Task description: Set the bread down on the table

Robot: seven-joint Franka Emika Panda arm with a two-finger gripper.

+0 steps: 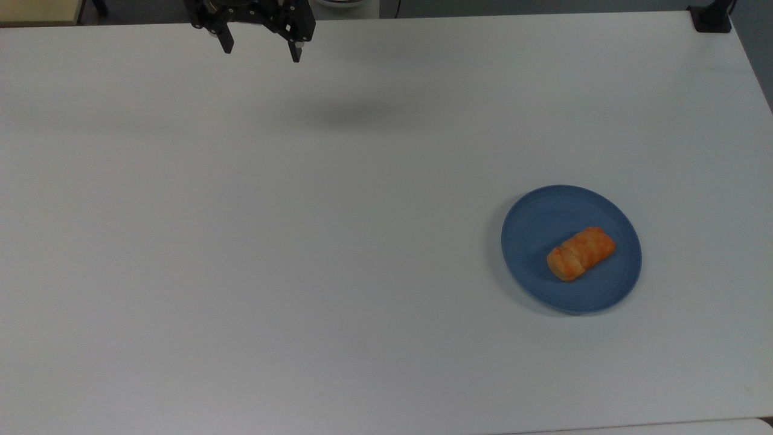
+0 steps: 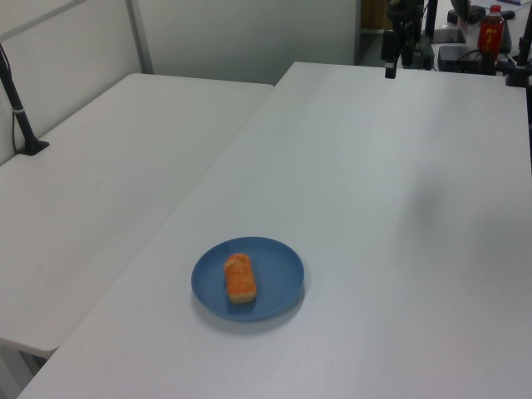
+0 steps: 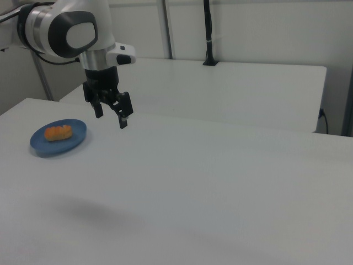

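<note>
The bread (image 1: 581,254) (image 2: 240,278) (image 3: 58,132), a small golden-orange braided roll, lies on a round blue plate (image 1: 531,223) (image 2: 283,274) (image 3: 74,138). The plate rests on the white table (image 1: 302,241) (image 2: 399,208) (image 3: 209,187), toward the top view's right. My black gripper (image 1: 262,52) (image 3: 111,116) hangs open and empty above the table's far edge in the top view, well away from the plate. In the left view the gripper (image 2: 390,65) is at the table's far end.
A second white table (image 2: 100,183) (image 3: 237,83) adjoins this one. A black post clamp (image 1: 711,17) sits at the top view's upper right corner. A red-labelled bottle (image 2: 490,29) and dark equipment stand beyond the far edge in the left view.
</note>
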